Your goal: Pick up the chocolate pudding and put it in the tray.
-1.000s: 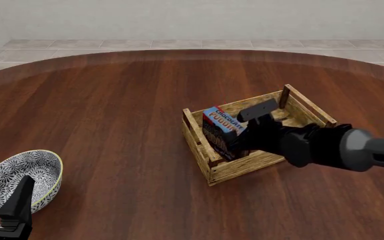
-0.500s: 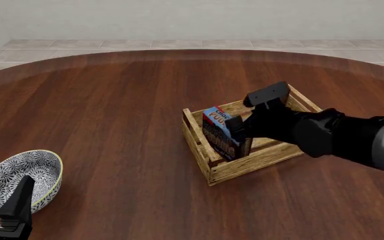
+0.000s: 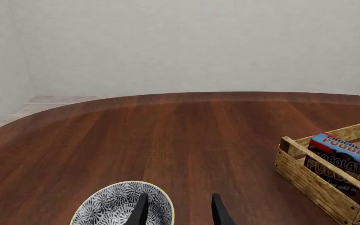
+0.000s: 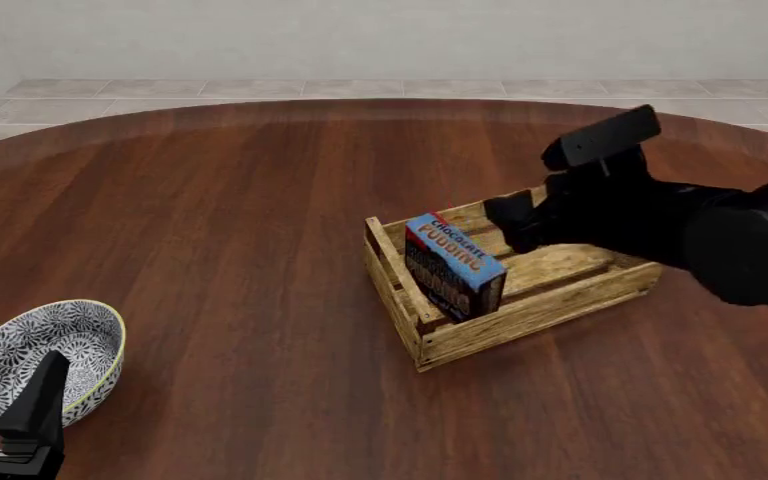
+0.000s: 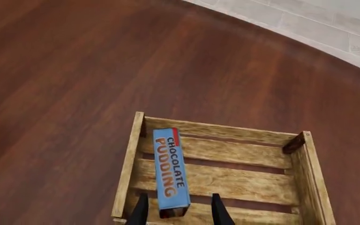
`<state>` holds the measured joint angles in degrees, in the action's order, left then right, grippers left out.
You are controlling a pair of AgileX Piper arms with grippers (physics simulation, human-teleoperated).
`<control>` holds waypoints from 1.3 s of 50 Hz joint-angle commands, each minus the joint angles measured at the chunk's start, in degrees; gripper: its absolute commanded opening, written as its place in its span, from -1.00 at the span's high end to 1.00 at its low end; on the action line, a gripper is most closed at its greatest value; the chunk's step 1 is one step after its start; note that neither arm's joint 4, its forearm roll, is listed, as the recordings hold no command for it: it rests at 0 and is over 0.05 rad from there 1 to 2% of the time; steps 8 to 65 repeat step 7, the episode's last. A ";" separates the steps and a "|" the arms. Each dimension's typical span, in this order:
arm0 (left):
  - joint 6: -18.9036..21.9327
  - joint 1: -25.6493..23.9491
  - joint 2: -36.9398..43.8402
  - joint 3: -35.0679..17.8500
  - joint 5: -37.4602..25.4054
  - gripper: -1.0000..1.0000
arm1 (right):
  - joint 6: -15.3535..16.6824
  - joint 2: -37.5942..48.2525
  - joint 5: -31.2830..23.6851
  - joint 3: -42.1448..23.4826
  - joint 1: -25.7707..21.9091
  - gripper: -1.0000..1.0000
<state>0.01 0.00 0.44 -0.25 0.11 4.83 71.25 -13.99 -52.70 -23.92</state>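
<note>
Front view shows the black right gripper (image 4: 515, 222) has let go, lifted away open and empty, so the small blue-topped chocolate pudding carton (image 4: 454, 265) now stands inside the light-wood slatted tray (image 4: 531, 318) toward the table's right edge, job looking done.

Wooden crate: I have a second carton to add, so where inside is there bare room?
In the light-wood slatted crate, the bare slats between the blue-topped chocolate pudding carton and the dark-posted end wall are free. The strip between carton and near end wall is crowded.
</note>
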 commanded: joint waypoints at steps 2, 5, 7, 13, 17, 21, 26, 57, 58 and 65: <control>0.00 0.00 0.00 0.00 0.00 -1.00 | 0.97 -8.58 -5.41 0.14 0.94 -1.00; 0.00 0.00 0.00 0.00 0.00 -1.00 | 1.08 -11.45 -7.12 0.30 1.08 -1.00; 0.00 0.00 0.00 0.00 0.00 -1.00 | 1.10 -12.18 -7.66 0.31 1.25 -1.00; 0.00 0.00 0.00 0.00 0.00 -1.00 | 1.10 -12.18 -7.66 0.31 1.25 -1.00; 0.00 0.00 0.00 0.00 0.00 -1.00 | 1.10 -12.18 -7.66 0.31 1.25 -1.00; 0.00 0.00 0.00 0.00 0.00 -1.00 | 1.10 -12.18 -7.66 0.31 1.25 -1.00; 0.00 0.00 0.00 0.00 0.00 -1.00 | 1.10 -12.18 -7.66 0.31 1.25 -1.00; 0.00 0.00 0.00 0.00 0.00 -1.00 | 1.10 -12.18 -7.66 0.31 1.25 -1.00; 0.00 0.00 0.00 0.00 0.00 -1.00 | 1.10 -12.18 -7.66 0.31 1.25 -1.00; 0.00 0.00 0.00 0.00 0.00 -1.00 | 1.10 -12.18 -7.66 0.31 1.25 -1.00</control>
